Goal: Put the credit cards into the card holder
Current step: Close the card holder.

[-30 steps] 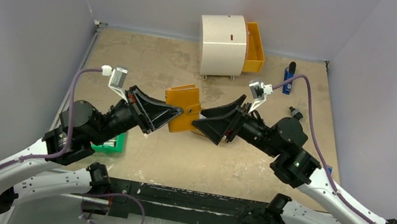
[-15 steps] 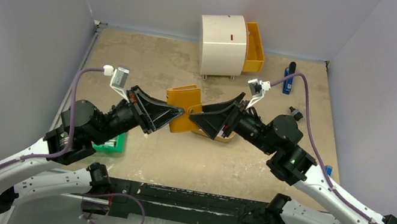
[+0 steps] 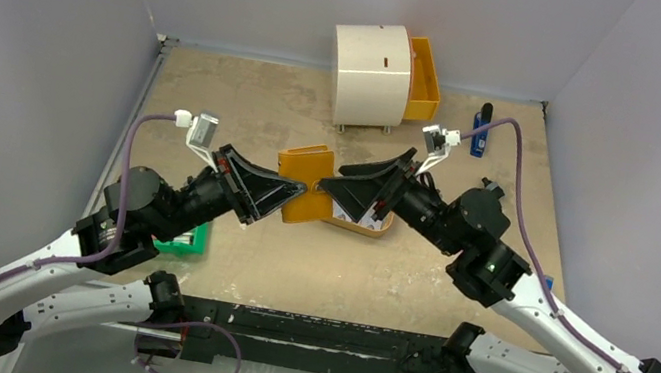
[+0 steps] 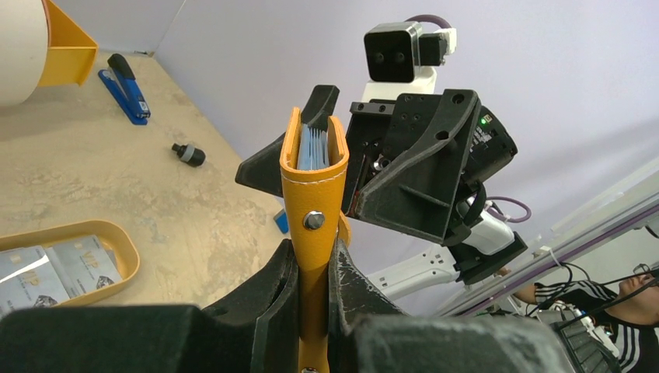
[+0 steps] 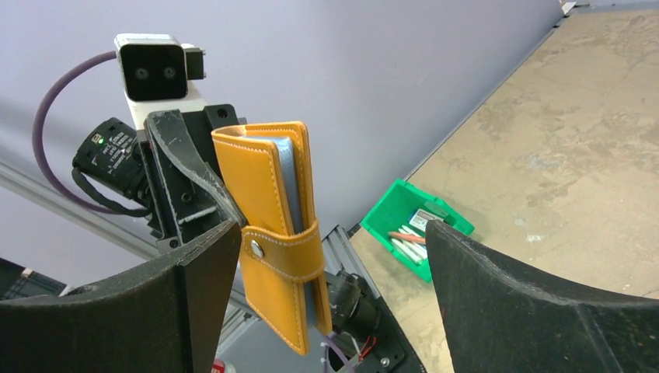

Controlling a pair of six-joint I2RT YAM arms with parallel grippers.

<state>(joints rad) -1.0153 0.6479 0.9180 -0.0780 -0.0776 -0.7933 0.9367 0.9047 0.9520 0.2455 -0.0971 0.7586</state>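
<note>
Orange card holder (image 4: 314, 194) pinched in our left gripper (image 4: 312, 268), we are holding the right gripper (image 5: 332, 231) wide, credit cards (image 4: 47, 268) waiting in the tray (image 4: 132, 260)

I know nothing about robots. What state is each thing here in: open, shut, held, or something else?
card holder: snapped shut, held up off the table
left gripper: shut on the card holder
right gripper: open, jaws either side of the card holder
cards: lying in the tray, not yet in the card holder
drawer: pulled open
</note>
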